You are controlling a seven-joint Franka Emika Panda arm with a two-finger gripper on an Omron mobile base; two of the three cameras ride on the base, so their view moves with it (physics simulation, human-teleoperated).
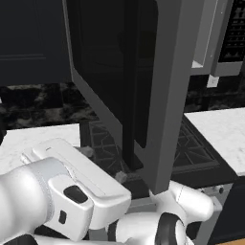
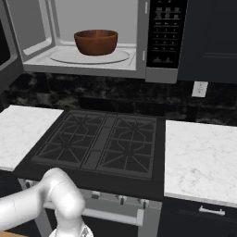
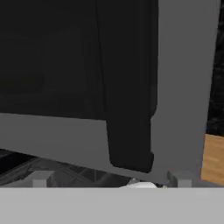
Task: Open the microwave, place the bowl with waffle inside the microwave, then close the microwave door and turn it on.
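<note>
Tool point(image 3: 111, 180) jaws apart, tips barely visible | microwave door point(image 3: 175, 87) open | bowl point(image 2: 96, 41) inside microwave point(image 2: 88, 65)

black gas stove point(image 2: 104, 143) centred, grates on top — white marble counters to its left point(image 2: 23, 132) and right point(image 2: 201, 155). dark speckled backsplash point(image 2: 92, 92) behind, with a white outlet point(image 2: 199, 89) at right. dark cabinet point(image 2: 210, 37) upper right — drawer handle point(image 2: 212, 211) below the right counter.

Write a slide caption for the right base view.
Reddish-brown wooden bowl on pale turntable inside the open silver-grey microwave above the black stove.
</note>
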